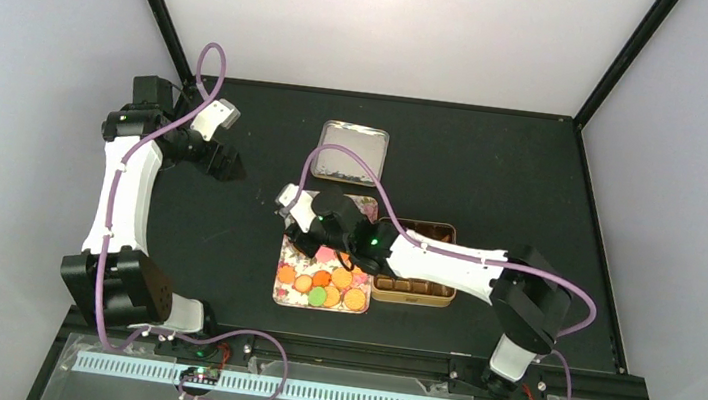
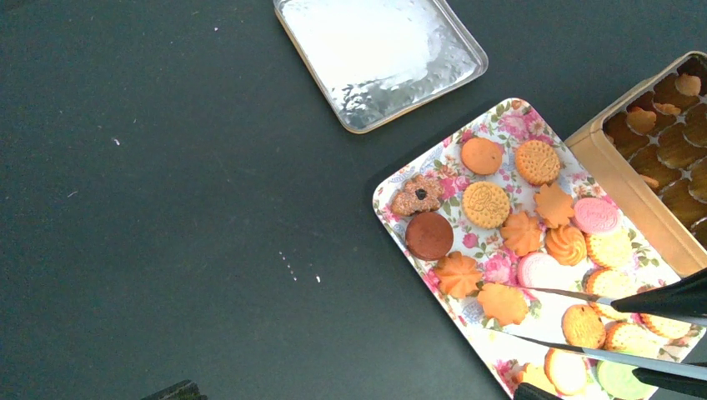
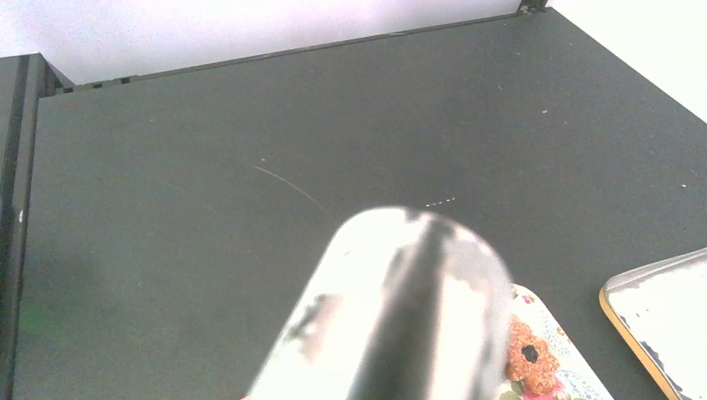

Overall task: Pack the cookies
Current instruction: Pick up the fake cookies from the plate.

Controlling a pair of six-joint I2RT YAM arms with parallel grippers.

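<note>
- The black table [image 1: 495, 166] carries everything. The right arm reaches across it to the tray, and the left arm stands well off to the side.
- The left gripper [image 1: 226, 163] hangs over bare table, carrying nothing that I can see. Whether its jaws are parted I cannot tell.
- The gold tin [image 2: 621, 179] sits just beside the floral tray [image 2: 498, 123]. Its silver-lined lid [image 2: 379, 50] lies apart beyond them.
- The right gripper [image 2: 671, 340] is clamped on a pair of metal tongs [image 2: 567, 293], whose blades are spread low over the tray.
- The cookies [image 2: 486, 204] mostly crowd the tray, with a few already in the tin's compartments. The tongs' tips flank an orange leaf-shaped cookie [image 2: 503, 304].
- Risks, as I judge them:
  - Neighbours lie close, so squeezing may catch two cookies or nudge one off the tray.
  - Thin, smooth blades may let the cookie slip out on the way over the tin wall.
</note>
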